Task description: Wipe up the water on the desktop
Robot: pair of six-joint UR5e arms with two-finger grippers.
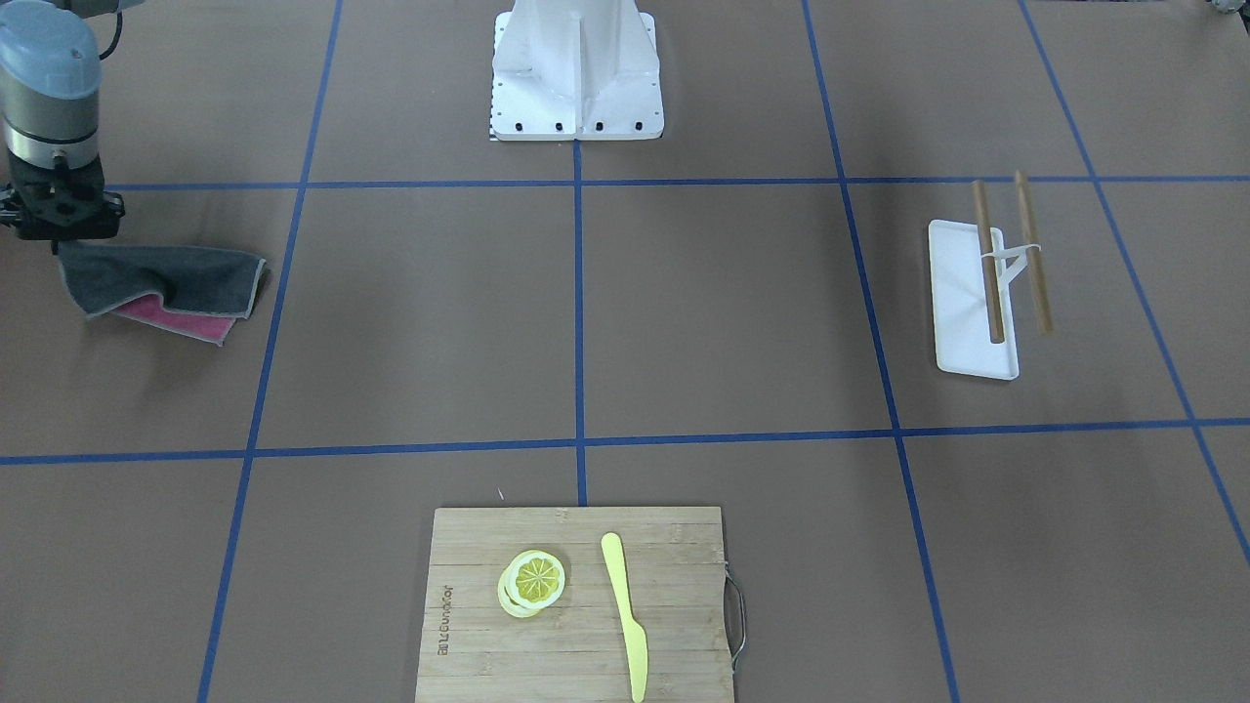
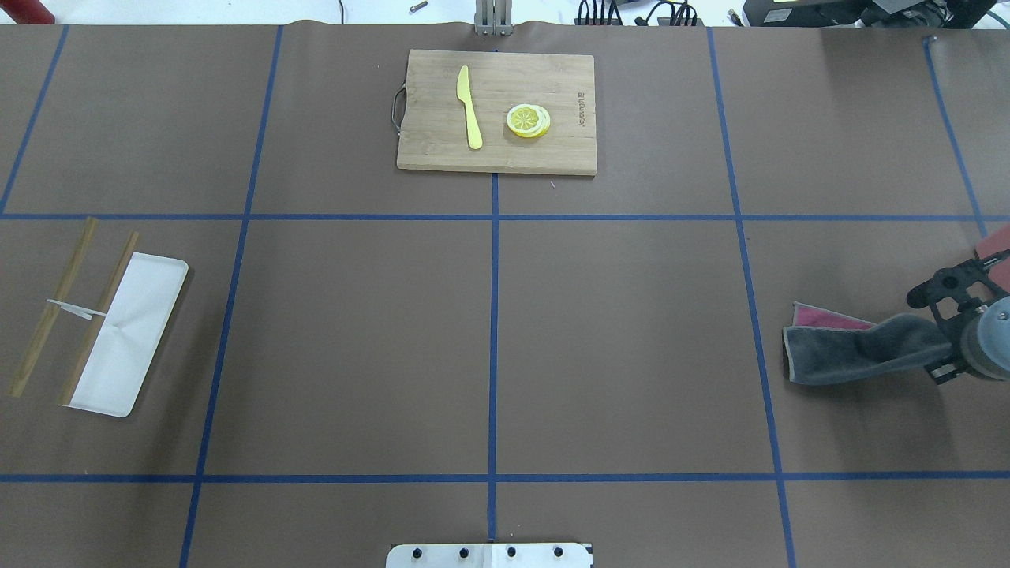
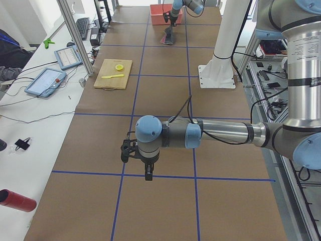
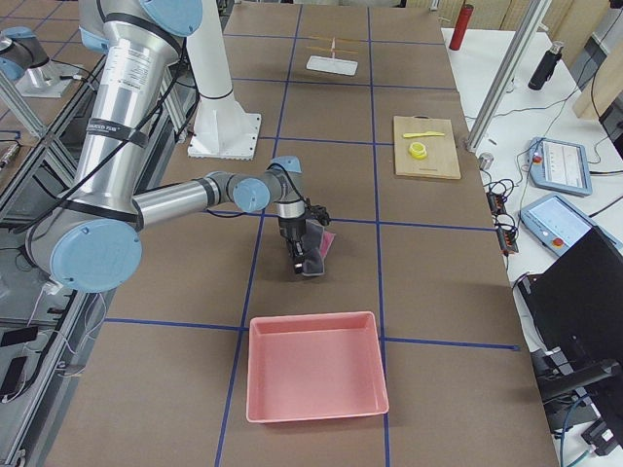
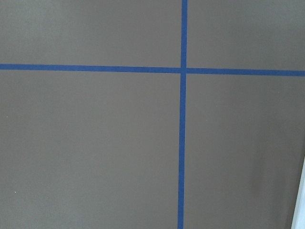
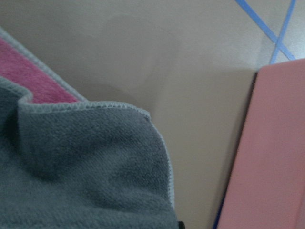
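A: right gripper (image 2: 943, 338)?
B: Clamped on grey-pink cloth (image 2: 856, 347), far right of overhead frame; cloth's free end lies on brown desktop (image 2: 355, 339).
A: left gripper (image 3: 146, 173)?
B: Lower centre, side view only. Can't tell how far apart its fingers are.

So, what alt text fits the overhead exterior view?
At the right edge, the right gripper holds a grey and pink cloth on the brown desktop, which is gridded with blue tape. A cutting board with a yellow knife and lemon slices lies far centre; a white tray and two wooden sticks lie at left.
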